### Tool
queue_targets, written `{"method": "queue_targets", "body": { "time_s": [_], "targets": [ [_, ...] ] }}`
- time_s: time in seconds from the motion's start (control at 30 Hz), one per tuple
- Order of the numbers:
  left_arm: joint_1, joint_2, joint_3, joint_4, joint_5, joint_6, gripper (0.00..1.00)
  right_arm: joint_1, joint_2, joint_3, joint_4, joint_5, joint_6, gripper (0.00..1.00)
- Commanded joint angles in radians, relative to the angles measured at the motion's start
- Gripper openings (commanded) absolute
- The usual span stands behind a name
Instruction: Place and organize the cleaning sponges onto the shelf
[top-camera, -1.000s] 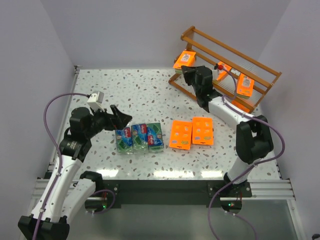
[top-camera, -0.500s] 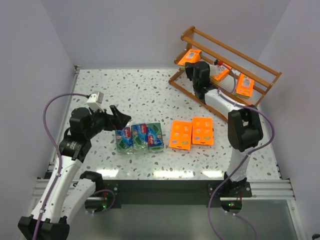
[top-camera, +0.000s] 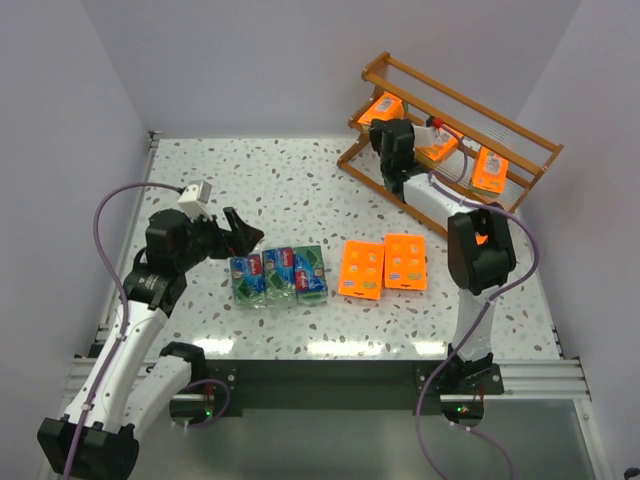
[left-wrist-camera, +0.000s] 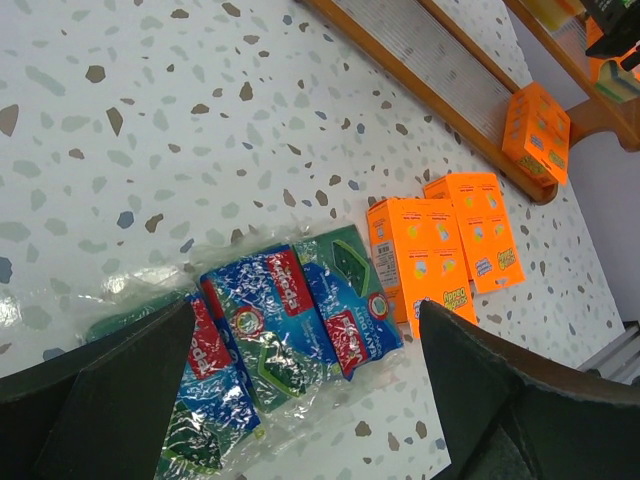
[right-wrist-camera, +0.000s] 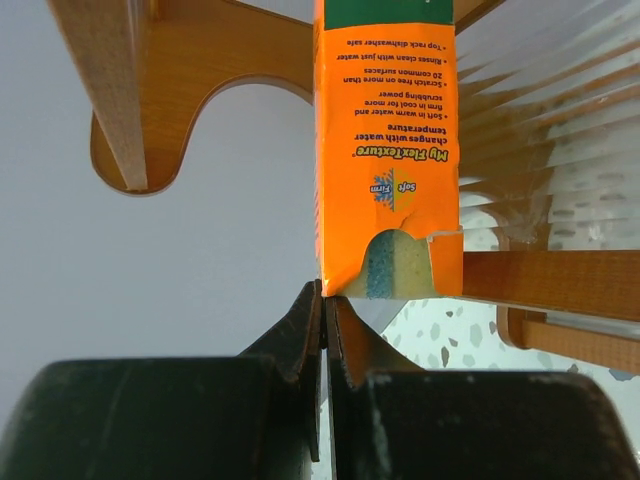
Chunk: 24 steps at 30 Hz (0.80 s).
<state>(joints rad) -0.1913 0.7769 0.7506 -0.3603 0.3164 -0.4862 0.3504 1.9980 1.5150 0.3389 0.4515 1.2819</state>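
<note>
My right gripper (top-camera: 389, 122) is at the far left end of the wooden shelf (top-camera: 470, 105), shut and pushing against the lower corner of an orange sponge pack (top-camera: 385, 106). In the right wrist view the pack (right-wrist-camera: 388, 150) stands upright above the pinched fingertips (right-wrist-camera: 310, 310), against the clear ribbed tier (right-wrist-camera: 550, 130). Two more orange packs (top-camera: 437, 147) (top-camera: 489, 170) lie on the shelf. Two orange packs (top-camera: 361, 269) (top-camera: 405, 262) and three green-and-blue packs (top-camera: 279, 274) lie on the table. My left gripper (top-camera: 245, 238) is open just left of and above the green-and-blue packs (left-wrist-camera: 290, 325).
Another orange pack (left-wrist-camera: 537, 132) leans at the shelf's lower right end. The shelf's bottom rail (left-wrist-camera: 430, 95) runs diagonally across the far right of the speckled table (top-camera: 300, 190). Walls close in on the left, back and right.
My right gripper pushed the orange pack a little back and to the right at the shelf's left end. The left arm barely moved.
</note>
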Motion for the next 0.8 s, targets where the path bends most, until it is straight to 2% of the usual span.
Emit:
{"method": "queue_targets", "body": {
  "time_s": [0.0,0.07,0.13,0.23,0.37,0.5,0.57,0.77],
  "targets": [
    [-0.002,0.019,0.049,0.05,-0.005,0.014,1.0,-0.005,0.018,0.053,0.043,0.073,-0.013,0.0],
    [-0.002,0.028,0.052,0.052,-0.005,0.015,1.0,-0.007,0.022,0.056,0.038,0.082,-0.016,0.01],
    [-0.002,0.032,0.055,0.052,-0.004,0.017,1.0,-0.01,0.025,0.053,0.044,0.078,-0.023,0.06],
    [-0.002,0.035,0.058,0.055,-0.005,0.015,1.0,-0.014,0.016,0.036,0.066,0.059,-0.027,0.33],
    [-0.002,0.028,0.058,0.057,-0.004,0.008,1.0,-0.014,-0.019,0.013,0.078,0.03,-0.058,0.49],
    [-0.002,0.018,0.053,0.058,0.0,0.0,1.0,-0.013,-0.082,-0.028,0.061,-0.016,-0.067,0.53],
    [-0.002,0.006,0.053,0.058,-0.002,-0.006,1.0,-0.014,-0.139,-0.041,-0.02,-0.043,-0.044,0.55],
    [-0.002,-0.04,0.041,0.052,-0.005,-0.026,1.0,-0.008,-0.358,-0.235,-0.093,-0.129,-0.003,0.64]
  ]
}}
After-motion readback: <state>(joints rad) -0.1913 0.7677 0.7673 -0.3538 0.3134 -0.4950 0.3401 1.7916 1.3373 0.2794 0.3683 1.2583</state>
